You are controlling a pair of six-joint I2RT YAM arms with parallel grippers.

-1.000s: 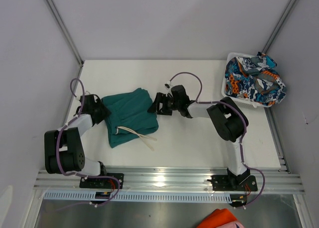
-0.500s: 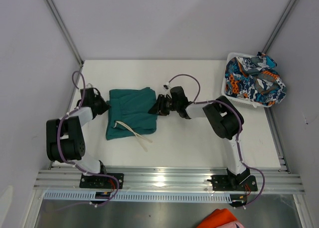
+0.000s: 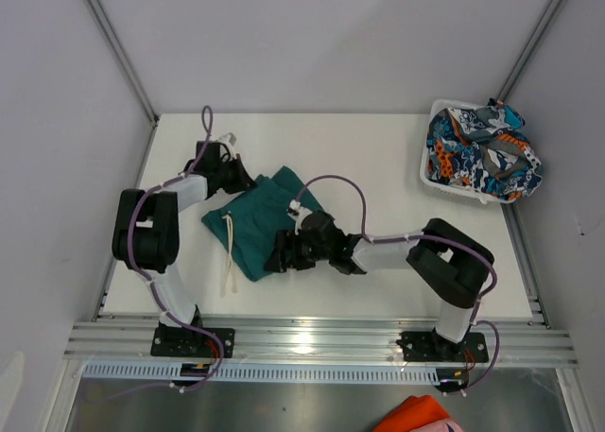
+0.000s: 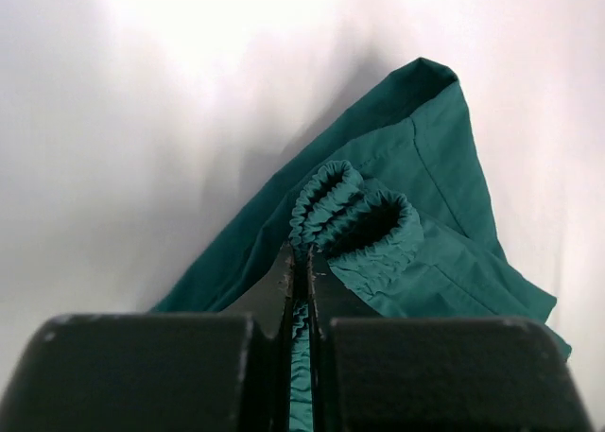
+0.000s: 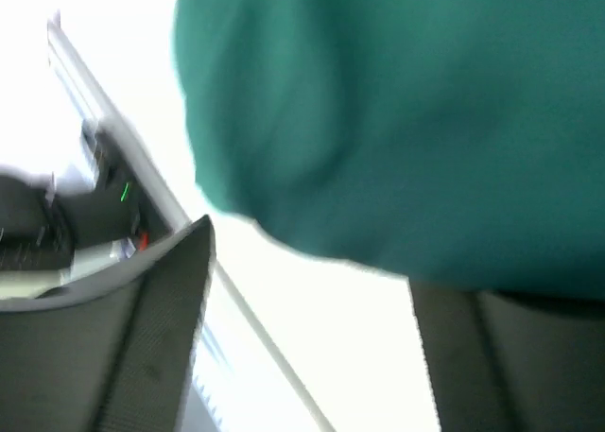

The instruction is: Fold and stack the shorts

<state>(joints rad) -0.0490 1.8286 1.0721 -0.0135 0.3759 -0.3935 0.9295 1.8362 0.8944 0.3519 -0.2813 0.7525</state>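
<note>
Item: teal shorts [image 3: 257, 226] lying rumpled, table centre-left | L gripper [image 4: 301, 257] clamping elastic waistband, jaws together | R gripper [image 3: 282, 255] reaching at near hem, jaws apart, gripping nothing | printed shorts [image 3: 482, 153] sitting in mesh basket [image 3: 424, 170], far right | Step: prob. spreading teal pr for 1st fold | Next: R needing hem grip, then pulling flat

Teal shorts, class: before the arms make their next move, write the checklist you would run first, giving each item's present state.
1. Left gripper shut on the teal shorts' waistband: ok.
2. Right gripper gripping the near edge: not ok, fingers apart.
3. Fabric lying flat: not ok, bunched.
4. Drawstring tucked in: not ok, trails onto the table.
5. Printed shorts out of the basket: not ok, in it.
</note>
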